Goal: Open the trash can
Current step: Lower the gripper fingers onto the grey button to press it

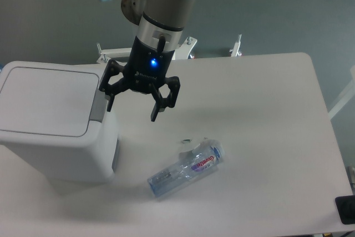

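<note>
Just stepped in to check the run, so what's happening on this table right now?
One arm holds its gripper open and empty beside the white trash can, with one of its fingers close to the grey button tab at the lid's edge. The lid is down. A clear bottle lies on its side on the table, untouched.

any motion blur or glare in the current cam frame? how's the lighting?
Fixed camera: lighting soft and even, only faint shadows beside the trash can and under the bottle. The gripper is sharp, open, with its blue LED lit; no obvious motion blur. Mild sheen on the bottle's clear plastic, no strong glare on the table.
</note>
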